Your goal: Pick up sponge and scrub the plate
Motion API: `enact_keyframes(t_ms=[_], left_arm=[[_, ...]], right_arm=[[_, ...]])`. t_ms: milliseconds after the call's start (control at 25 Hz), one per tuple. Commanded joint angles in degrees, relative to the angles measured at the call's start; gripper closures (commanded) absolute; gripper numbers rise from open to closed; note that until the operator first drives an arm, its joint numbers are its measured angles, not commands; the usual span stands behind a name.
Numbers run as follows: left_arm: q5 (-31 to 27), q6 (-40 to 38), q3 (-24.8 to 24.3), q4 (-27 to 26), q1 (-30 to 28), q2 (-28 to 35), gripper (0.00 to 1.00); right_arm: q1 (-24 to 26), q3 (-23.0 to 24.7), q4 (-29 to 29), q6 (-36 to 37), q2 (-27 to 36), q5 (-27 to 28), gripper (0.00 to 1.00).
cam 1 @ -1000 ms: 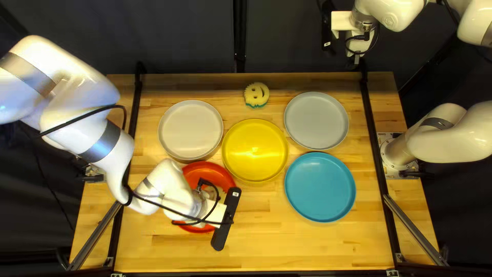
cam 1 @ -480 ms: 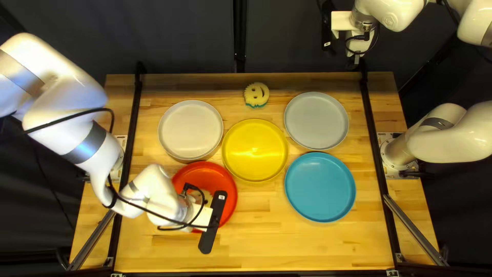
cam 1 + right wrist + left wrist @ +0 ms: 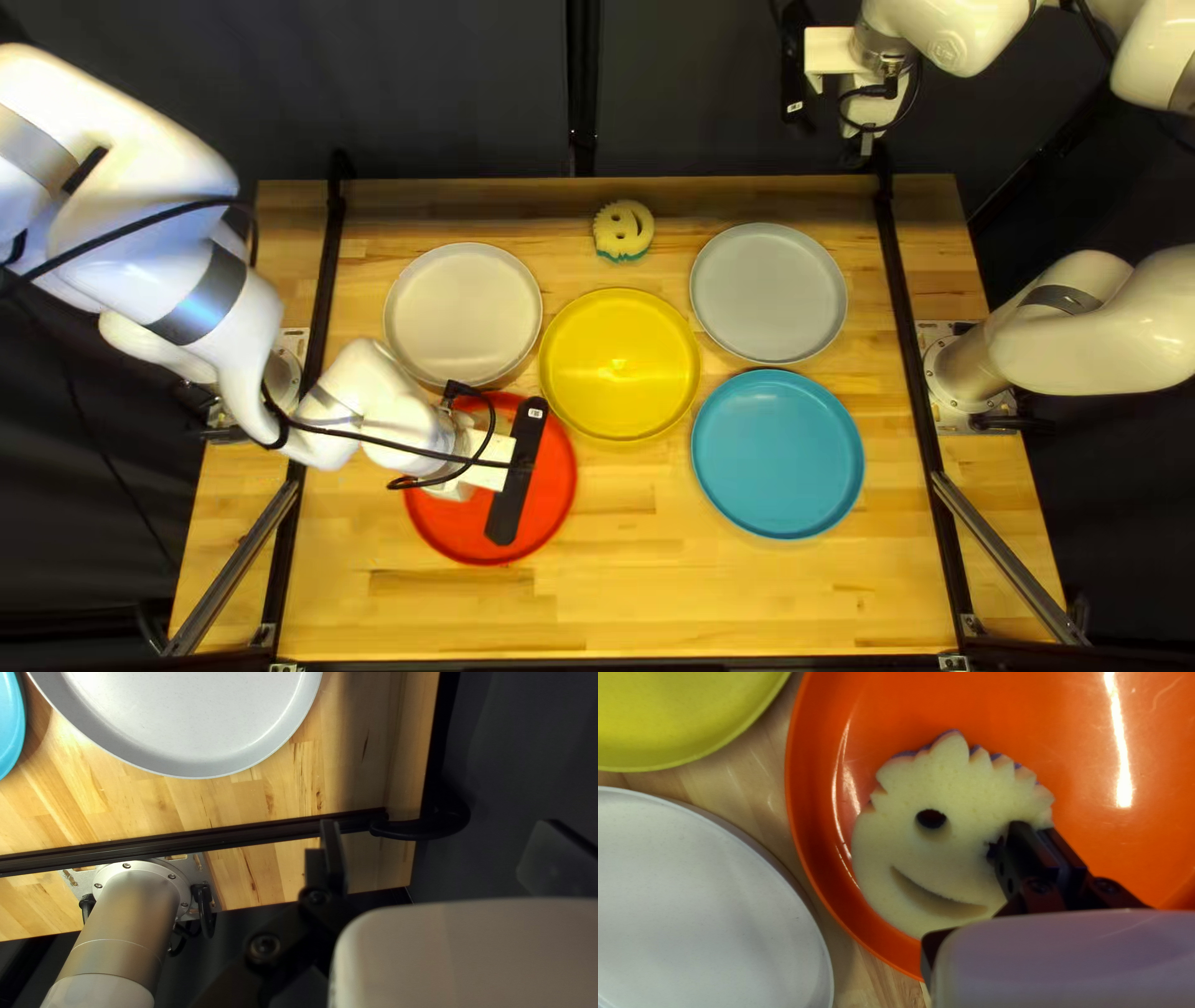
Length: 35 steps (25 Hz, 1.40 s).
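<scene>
Left gripper (image 3: 462,483): I have it pinched on the flat, face-shaped, pale yellow foam sponge (image 3: 952,784), black fingers nipping it near its side, over the round, glossy red plate (image 3: 548,498).
Sponge: in the red plate, set toward the rim that faces the white and yellow plates; a purple layer peeks out along its scalloped edge.
Sponge heading: face up, scalloped edge pointing ahead of my gripper, smiling side toward the round matte white plate (image 3: 463,311); nearly round, so I can't pick a long axis.
Red plate rim: a narrow strip of wood separates it from the white plate and the round, glossy yellow plate (image 3: 623,361), so it's tight there.
Room: my wide side is the pale wooden table (image 3: 747,597), between the red plate and the near edge, and across to the round blue plate (image 3: 778,454) on its right.
Farther out: a round grey plate (image 3: 768,293) and a yellow-and-green smiling sponge (image 3: 623,228) lie beyond the red plate, to its right.
Right gripper (image 3: 862,152): well apart from the red plate, past the table's far edge; I see its fingers spread wide.
Labels: a small white sticker (image 3: 535,412) on the black bar (image 3: 515,479) above the red plate, too small to read.
</scene>
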<state>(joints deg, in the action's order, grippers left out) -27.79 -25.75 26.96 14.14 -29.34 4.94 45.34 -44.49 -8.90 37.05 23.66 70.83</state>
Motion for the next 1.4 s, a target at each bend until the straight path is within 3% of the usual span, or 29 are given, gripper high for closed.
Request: enact_keyframes(t_ms=[40, 320, 760, 960, 1120, 1400], left_arm=[[-1.6, -4.8, 3.1, 0.1, -5.2, -2.2, 1.00], [-1.6, -8.2, 7.2, 1.2, -8.5, -6.1, 1.00], [1.9, -5.7, -4.1, -0.5, -4.4, 2.2, 1.00], [2.5, -5.0, -6.6, -1.6, -3.4, 4.1, 1.00], [2.8, -6.0, -4.0, -1.1, -4.1, 1.2, 1.00], [1.5, -9.1, 6.5, 1.5, -7.5, -7.6, 1.00]], right_arm=[[0.0, 0.0, 0.0, 0.0, 0.0, 0.0, 0.00], [0.0, 0.0, 0.0, 0.0, 0.0, 0.0, 0.00], [0.0, 0.0, 0.0, 0.0, 0.0, 0.0, 0.00], [0.0, 0.0, 0.0, 0.0, 0.0, 0.0, 0.00], [0.0, 0.0, 0.0, 0.0, 0.0, 0.0, 0.00], [0.0, 0.0, 0.0, 0.0, 0.0, 0.0, 0.00]])
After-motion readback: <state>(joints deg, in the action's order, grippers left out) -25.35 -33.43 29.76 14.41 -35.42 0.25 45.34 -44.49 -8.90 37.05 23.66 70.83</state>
